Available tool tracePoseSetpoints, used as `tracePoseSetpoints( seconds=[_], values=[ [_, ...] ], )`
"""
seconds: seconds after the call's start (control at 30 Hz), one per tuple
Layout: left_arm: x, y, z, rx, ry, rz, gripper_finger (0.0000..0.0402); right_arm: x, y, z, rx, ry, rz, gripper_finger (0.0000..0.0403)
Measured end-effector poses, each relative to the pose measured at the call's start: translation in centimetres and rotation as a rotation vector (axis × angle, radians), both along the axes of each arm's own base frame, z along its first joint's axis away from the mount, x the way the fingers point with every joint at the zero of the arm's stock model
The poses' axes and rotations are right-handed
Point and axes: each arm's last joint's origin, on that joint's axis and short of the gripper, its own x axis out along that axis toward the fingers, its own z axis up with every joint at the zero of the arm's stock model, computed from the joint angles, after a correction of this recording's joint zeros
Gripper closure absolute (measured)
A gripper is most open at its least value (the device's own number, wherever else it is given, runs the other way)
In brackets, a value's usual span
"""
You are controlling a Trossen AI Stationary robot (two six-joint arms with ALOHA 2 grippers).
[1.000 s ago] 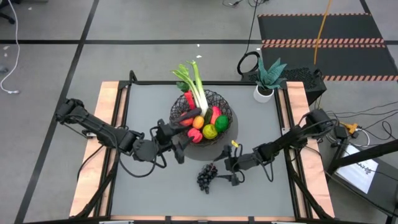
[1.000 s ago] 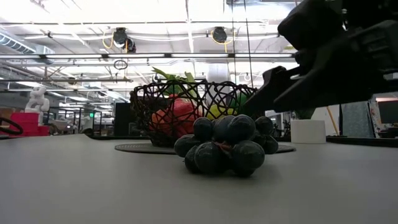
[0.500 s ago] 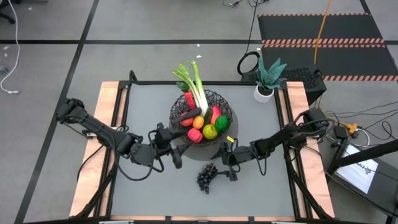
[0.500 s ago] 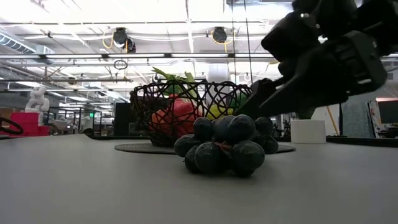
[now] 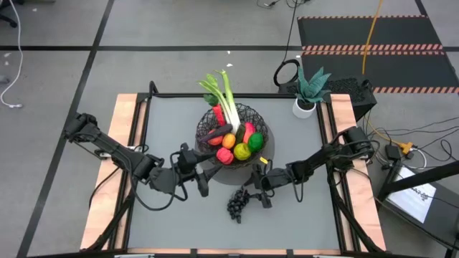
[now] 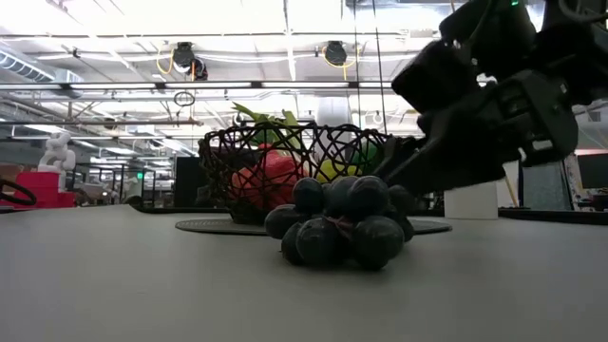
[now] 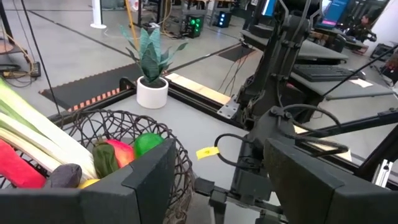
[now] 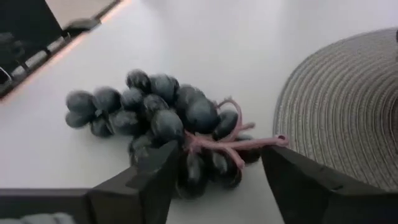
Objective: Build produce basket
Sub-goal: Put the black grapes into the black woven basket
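Observation:
The black wire basket (image 5: 252, 113) stands on a round grey mat (image 8: 348, 106) and holds a leek (image 5: 226, 97), a purple eggplant (image 5: 215, 134) and red, orange, yellow-green and green fruits. The dark grapes (image 5: 237, 205) lie on the table in front of it, seen close in the right wrist view (image 8: 155, 118). My right gripper (image 5: 253, 193) is open and low at the grapes' right end, its fingers (image 8: 146, 180) on either side of the pink stem (image 8: 239, 144). My left gripper (image 5: 200, 179) is open and empty beside the basket's near left side. My right gripper slants down with its open fingers on either side of the grapes' stem end (image 8: 211, 149), coming from the table's right. I cannot tell whether a finger touches the grapes. The grapes lie on the table.
A teal plant in a white pot (image 5: 307, 97) stands at the far right corner, also in the left wrist view (image 7: 151, 71). Wooden rails (image 5: 125, 143) edge the table's left and right sides. Open grey table lies left of the grapes.
My right gripper has moved down a little at the grapes and begun to close. My left gripper has drawn back a little from the basket toward the near left.

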Motion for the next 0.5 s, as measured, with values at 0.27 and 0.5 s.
tracePoseSetpoints(
  seconds=[0.27,0.5],
  values=[
    [-0.06,0.03,-0.2,0.008,0.019,0.001,0.0158,0.13,0.04,0.39,0.08,-0.014,-0.035,0.0221],
    [-0.06,0.02,-0.19,0.003,0.017,0.002,0.0158,0.23,0.07,0.61,0.104,-0.034,-0.041,0.0246]
  ],
)
